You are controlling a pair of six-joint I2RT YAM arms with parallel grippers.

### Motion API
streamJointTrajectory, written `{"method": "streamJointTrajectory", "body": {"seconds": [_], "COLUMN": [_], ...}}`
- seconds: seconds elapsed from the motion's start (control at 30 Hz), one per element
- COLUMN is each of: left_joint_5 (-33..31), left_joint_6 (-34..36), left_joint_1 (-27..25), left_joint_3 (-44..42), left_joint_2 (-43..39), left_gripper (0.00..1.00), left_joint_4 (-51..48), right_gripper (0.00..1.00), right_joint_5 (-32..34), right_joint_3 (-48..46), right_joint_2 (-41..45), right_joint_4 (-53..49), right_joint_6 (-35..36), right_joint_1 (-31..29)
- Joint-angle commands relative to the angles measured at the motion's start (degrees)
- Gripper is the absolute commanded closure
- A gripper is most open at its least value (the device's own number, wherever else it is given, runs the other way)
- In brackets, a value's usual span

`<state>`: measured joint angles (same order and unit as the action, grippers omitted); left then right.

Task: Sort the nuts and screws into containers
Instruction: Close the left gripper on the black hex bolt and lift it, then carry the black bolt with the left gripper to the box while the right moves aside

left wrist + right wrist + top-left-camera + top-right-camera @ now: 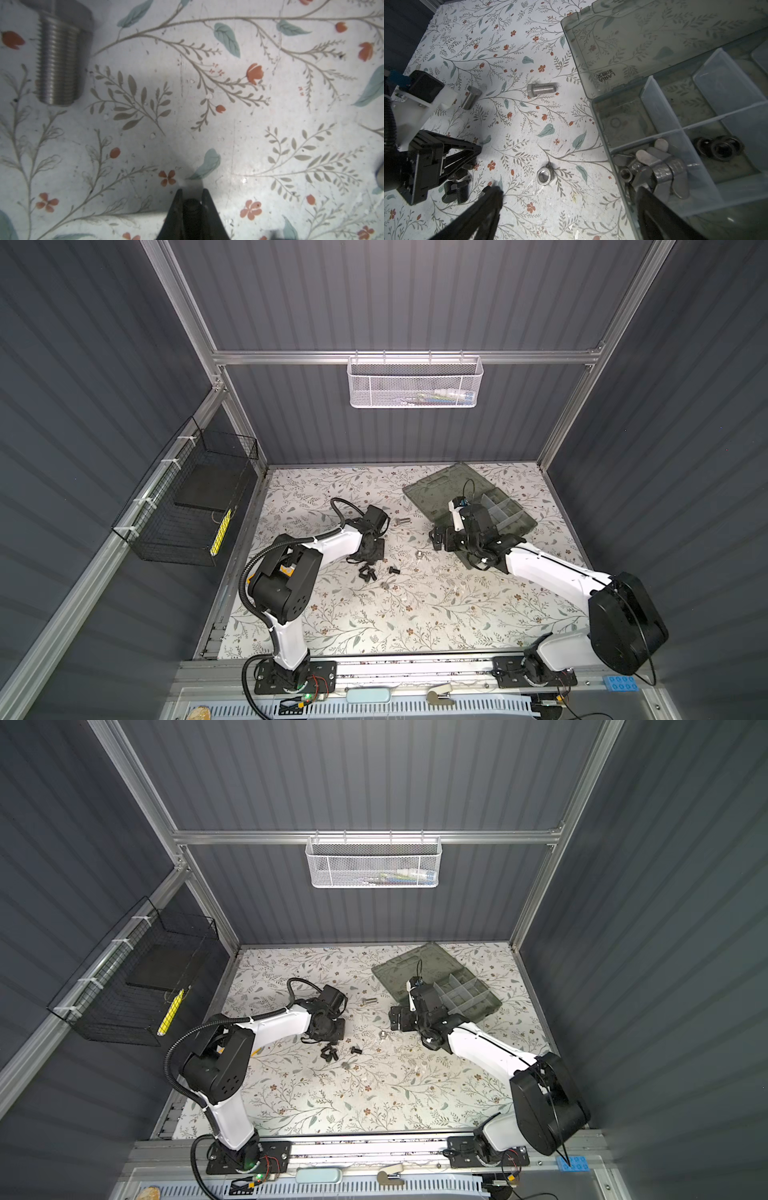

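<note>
A black screw (192,207) sits clamped in your closed left tool (192,191), low over the counter (270,124) beside a cluster of black screws (454,191) too bunched to count. Loose on the counter you see two silver screws (543,89) and one silver nut (544,176). Your right tool (569,191) stands wide open astride the near wall of the containers (604,135), where one compartment holds silver wing nuts (654,164), its neighbour black nuts (718,148).

Light falls from overhead, brightest on the floral mat (415,614); the dark walls (83,364) look dim. Up close, the silver screw (58,62) blurs slightly.
</note>
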<state>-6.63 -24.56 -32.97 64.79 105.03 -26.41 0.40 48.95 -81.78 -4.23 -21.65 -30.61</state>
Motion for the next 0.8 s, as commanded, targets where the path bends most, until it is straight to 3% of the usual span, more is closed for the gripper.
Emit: {"method": "streamJointTrajectory", "body": {"seconds": [0.0,0.33,0.77], "left_joint_5": [1.27,4.94,5.23], "left_joint_6": [0.83,1.00,0.91], "left_joint_1": [-0.34,-0.60,-3.01], "left_joint_3": [1.15,3.51,9.03], "left_joint_2": [0.32,-2.76,-2.93], "left_gripper": [0.84,0.85,0.86], "left_joint_4": [-2.75,-2.57,-3.63], "right_gripper": [0.01,0.01,0.01], "right_joint_5": [0.42,0.30,0.88], "right_joint_3": [-1.04,-3.22,-6.74], "right_joint_2": [1.72,4.51,9.06], "right_joint_4": [0.60,2.15,4.24], "right_joint_6": [-0.73,-2.40,-4.72], "right_joint_1": [0.49,2.44,5.40]}}
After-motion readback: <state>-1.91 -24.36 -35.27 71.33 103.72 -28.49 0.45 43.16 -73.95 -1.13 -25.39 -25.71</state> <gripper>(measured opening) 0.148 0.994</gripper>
